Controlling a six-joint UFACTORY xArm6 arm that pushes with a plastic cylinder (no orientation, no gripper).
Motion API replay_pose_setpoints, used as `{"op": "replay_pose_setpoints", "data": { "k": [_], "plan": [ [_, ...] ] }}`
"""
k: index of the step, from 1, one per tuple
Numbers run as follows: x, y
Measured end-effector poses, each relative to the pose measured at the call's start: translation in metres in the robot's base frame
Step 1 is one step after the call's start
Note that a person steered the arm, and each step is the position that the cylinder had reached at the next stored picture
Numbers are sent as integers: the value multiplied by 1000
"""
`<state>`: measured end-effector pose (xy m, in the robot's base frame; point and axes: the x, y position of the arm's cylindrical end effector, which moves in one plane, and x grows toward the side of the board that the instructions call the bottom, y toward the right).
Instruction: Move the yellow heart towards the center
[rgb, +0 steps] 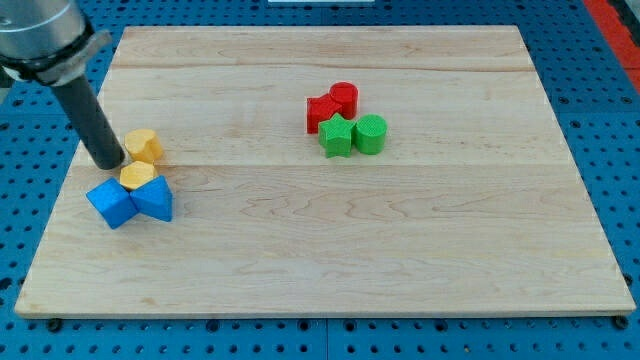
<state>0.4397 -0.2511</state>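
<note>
My tip (108, 163) rests on the board near its left edge. It is just left of a yellow block (145, 146) with rounded lobes that looks like the heart, touching it or nearly so. A second yellow block (137, 176), flatter and angular, lies right below and to the right of the tip. Two blue blocks sit under it: a cube-like one (110, 203) and a wedge-like one (155, 199). All of these form one tight cluster at the view's left.
A second cluster lies right of the board's middle, toward the view's top: two red blocks (322, 112) (344, 97), a green star (336, 136) and a green cylinder (370, 132). The wooden board (330, 250) lies on a blue perforated table.
</note>
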Motion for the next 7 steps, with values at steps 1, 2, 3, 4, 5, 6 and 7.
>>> {"op": "replay_pose_setpoints", "data": {
  "k": [1,2,3,4,5,6,7],
  "plan": [
    [1,32],
    [-13,53],
    [-18,90],
    [-18,104],
    [-18,98],
    [-4,47],
    [-38,38]
  ]
}}
